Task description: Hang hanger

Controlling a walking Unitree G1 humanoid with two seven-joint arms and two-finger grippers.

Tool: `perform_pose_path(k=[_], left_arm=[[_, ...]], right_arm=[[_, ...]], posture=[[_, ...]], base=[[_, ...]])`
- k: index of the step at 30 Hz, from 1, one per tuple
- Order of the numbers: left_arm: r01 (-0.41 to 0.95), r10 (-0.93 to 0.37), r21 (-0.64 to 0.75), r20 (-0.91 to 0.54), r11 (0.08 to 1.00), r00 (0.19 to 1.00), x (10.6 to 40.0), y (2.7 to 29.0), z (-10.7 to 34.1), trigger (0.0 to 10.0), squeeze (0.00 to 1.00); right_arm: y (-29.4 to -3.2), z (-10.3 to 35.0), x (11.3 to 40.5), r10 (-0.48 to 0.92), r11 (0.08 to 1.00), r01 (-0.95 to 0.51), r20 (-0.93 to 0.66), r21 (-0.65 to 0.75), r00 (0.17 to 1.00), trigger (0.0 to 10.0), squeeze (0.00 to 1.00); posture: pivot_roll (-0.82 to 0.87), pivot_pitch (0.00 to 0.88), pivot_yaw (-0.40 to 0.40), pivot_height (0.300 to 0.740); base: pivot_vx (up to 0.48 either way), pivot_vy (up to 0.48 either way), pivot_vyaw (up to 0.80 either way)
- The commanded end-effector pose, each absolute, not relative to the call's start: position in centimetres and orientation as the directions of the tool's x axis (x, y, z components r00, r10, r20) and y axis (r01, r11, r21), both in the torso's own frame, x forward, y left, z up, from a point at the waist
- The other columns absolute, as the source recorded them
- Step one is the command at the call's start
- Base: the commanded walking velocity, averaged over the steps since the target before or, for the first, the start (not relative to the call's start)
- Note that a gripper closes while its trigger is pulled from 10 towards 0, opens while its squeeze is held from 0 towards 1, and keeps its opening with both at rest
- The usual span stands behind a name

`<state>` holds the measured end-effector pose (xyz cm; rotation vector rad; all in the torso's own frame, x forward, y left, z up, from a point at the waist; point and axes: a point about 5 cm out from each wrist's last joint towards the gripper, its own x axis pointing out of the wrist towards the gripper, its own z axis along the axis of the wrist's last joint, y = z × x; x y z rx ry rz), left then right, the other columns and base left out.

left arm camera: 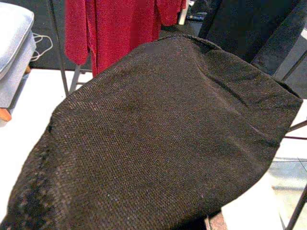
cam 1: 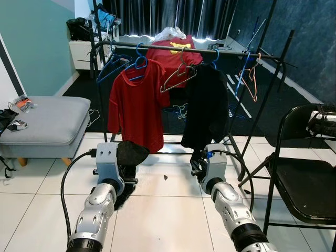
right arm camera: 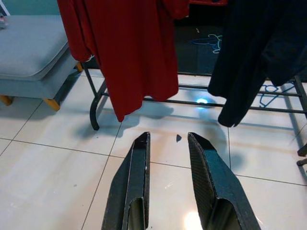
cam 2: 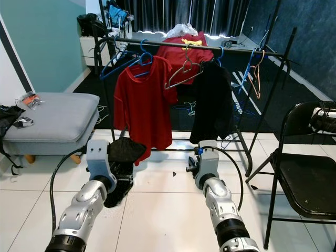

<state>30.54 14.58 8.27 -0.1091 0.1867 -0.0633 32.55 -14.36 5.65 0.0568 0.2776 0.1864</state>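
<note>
1. Left gripper (cam 1: 122, 169) is draped in a black garment (left arm camera: 158, 134) that hides its fingers, so whether they pinch cannot be told; right gripper (right arm camera: 168, 143) has its fingers spread, holding nothing.
2. No hanger shows in either gripper; the clothes rack (cam 1: 262, 54) stands ahead, carrying a red shirt (cam 1: 137, 105), a black shirt (cam 1: 207, 105) and several empty hangers (cam 1: 178, 77).
3. Likely best: raise the garment high and approach squarely.
4. Open rail lies between the shirts; a folding chair (cam 1: 304, 194) crowds the right and a grey ottoman (cam 1: 44, 123) the left.
</note>
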Motion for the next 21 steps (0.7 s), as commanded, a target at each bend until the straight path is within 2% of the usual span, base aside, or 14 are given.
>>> perform_pose_path(k=[1,15,21], left_arm=[[0.056,-0.074,-0.102,-0.182,0.993,0.981,30.51,14.77,8.20,10.0,0.00],[0.073,-0.088,-0.092,-0.171,0.993,0.981,30.53,14.40,8.33,10.0,0.00],[0.086,-0.096,-0.059,-0.179,0.995,0.979,30.45,14.19,8.09,10.0,0.00]], right_arm=[[-14.45,5.32,32.28,0.183,0.982,-0.166,-0.272,0.086,0.945,10.0,0.00],[-14.59,5.26,32.16,0.179,0.983,-0.162,-0.274,0.084,0.945,10.0,0.00],[-14.60,5.21,32.11,0.179,0.983,-0.163,-0.275,0.081,0.945,10.0,0.00]], posture=[[-0.05,0.000,-0.058,0.740],[-0.05,0.000,-0.054,0.740],[-0.05,0.000,-0.053,0.740]], base=[[0.000,0.000,0.00],[0.000,0.000,0.00],[0.000,-0.480,0.00]])
